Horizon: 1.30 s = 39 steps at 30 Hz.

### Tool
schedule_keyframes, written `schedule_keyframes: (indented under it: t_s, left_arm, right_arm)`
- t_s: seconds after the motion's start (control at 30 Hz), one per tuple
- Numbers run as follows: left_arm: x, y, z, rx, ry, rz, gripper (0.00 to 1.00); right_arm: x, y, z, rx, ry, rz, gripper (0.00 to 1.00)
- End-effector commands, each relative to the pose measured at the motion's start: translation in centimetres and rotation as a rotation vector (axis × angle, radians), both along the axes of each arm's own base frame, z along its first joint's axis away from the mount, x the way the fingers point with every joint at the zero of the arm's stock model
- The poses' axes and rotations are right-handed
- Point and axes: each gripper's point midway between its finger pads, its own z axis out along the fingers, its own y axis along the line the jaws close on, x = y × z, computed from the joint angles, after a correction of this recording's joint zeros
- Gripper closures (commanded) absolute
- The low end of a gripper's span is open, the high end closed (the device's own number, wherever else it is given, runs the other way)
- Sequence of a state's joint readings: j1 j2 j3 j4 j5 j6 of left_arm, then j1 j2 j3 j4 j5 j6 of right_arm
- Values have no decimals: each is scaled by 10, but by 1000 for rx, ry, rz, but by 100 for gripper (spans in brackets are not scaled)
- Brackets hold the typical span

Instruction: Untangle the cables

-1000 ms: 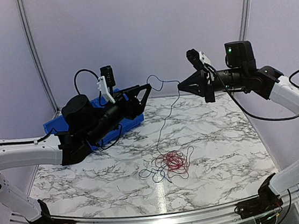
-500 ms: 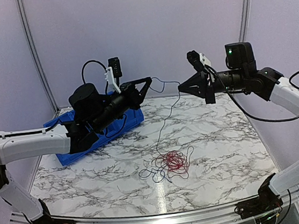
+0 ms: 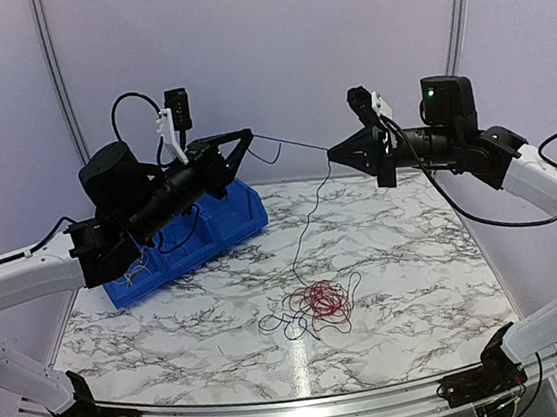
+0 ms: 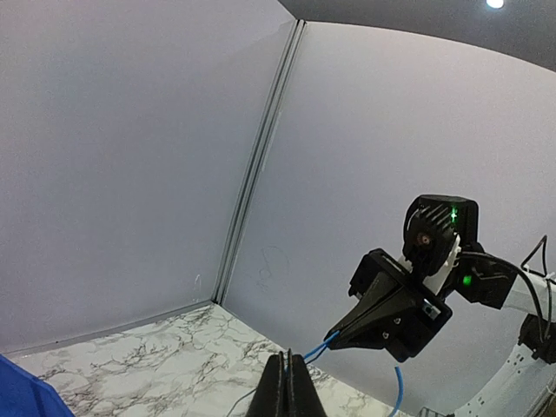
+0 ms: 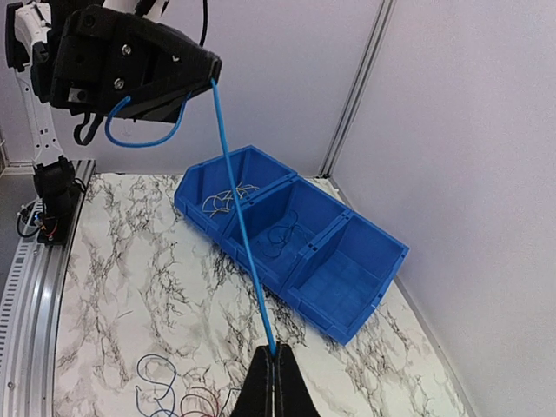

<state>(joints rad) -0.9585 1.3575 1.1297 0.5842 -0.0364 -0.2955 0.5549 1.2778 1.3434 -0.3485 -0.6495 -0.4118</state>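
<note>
Above table (image 3: 415,253), blue cable (image 5: 246,230) (taut)

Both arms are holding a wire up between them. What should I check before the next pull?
1. Grip of left gripper on thin blue wire: ok, shut on it.
2. Grip of right gripper on that wire: ok, shut.
3. Span between grippers straight: ok, no sag.
4. Wire free of red-and-blue tangle of wires on marble table: not ok, a strand hangs into it.
5. Knots along hanging strand: cannot tell.
</note>
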Motion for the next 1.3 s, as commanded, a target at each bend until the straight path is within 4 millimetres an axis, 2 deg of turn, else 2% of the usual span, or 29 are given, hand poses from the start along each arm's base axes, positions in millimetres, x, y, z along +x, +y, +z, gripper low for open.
schedule_keyframes:
  t_s: [0.0, 0.1, 0.17, 0.2, 0.27, 0.37, 0.53, 0.7, 0.9, 0.97, 1.03, 1.13, 1.23, 1.27]
  left_arm:
    - [7, 34, 16, -24, -38, 121, 100]
    - [6, 28, -1, -6, -7, 93, 98]
    - [9, 28, -19, 11, 25, 104, 70]
    - [9, 28, -29, 27, 31, 107, 61]
    - [10, 26, -51, 66, 36, 112, 54]
    - [11, 10, -78, 152, 17, 94, 50]
    - [16, -33, -112, 306, -49, 70, 47]
    - [25, -67, -127, 369, -87, 56, 46]
    - [55, -81, -137, 433, -131, 179, 43]
    - [63, -86, -141, 451, -143, 205, 43]
    - [67, -91, -144, 464, -152, 212, 49]
    - [68, -90, -141, 449, -150, 223, 75]
    - [64, -72, -132, 407, -142, 259, 100]
    - [65, -63, -127, 395, -135, 291, 100]
  right_arm:
    - [12, -9, -8, -20, 27, -72, 100]
    - [12, -6, -7, -19, 36, -52, 100]
    - [10, -4, -3, -12, 43, -36, 100]
    - [9, -3, 0, -7, 48, -27, 100]
    - [7, -1, 7, 7, 55, -8, 100]
    - [3, 2, 16, 20, 63, 22, 100]
    - [-3, 8, 32, 33, 69, 53, 100]
    - [-10, 11, 48, 50, 67, 75, 100]
    - [-19, 14, 61, 64, 69, 99, 100]
    - [-22, 13, 66, 73, 70, 107, 100]
    - [-25, 13, 69, 80, 65, 113, 100]
    - [-25, 11, 67, 77, 62, 105, 100]
    - [-22, 7, 53, 68, 70, 80, 100]
    - [-20, 4, 47, 66, 76, 70, 100]
